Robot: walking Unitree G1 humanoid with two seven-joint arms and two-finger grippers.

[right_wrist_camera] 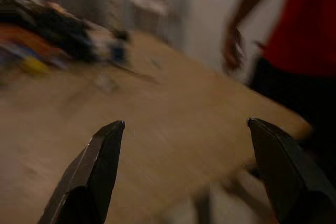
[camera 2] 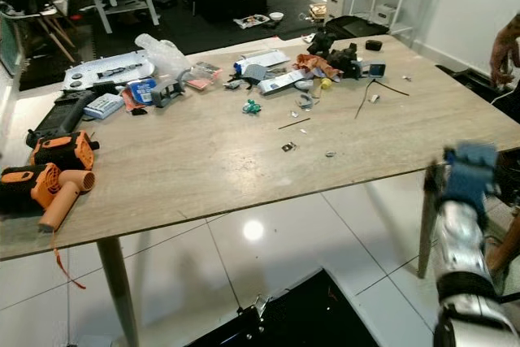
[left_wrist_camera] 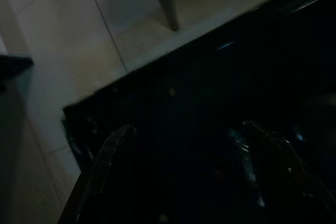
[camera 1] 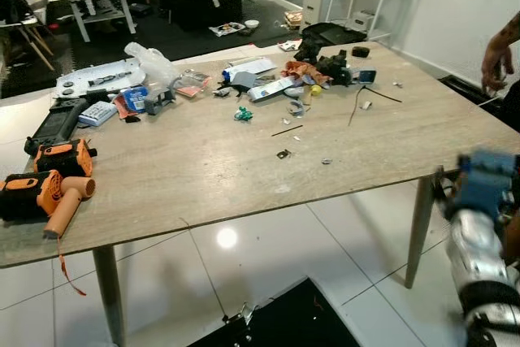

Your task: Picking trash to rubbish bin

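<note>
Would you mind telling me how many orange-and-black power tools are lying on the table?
2, both at the table's left end: one power tool further from the robot, and another at the near edge with its red-orange strap overhanging. Others may hide in the clutter.

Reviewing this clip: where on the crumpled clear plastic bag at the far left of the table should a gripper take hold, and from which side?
Grip the clear plastic bag at its raised, bunched top, coming down from above. It stands taller than the flat clutter around it, so its crumpled peak probably offers loose film to pinch, while the grey plate and blue packet crowd its base.
</note>
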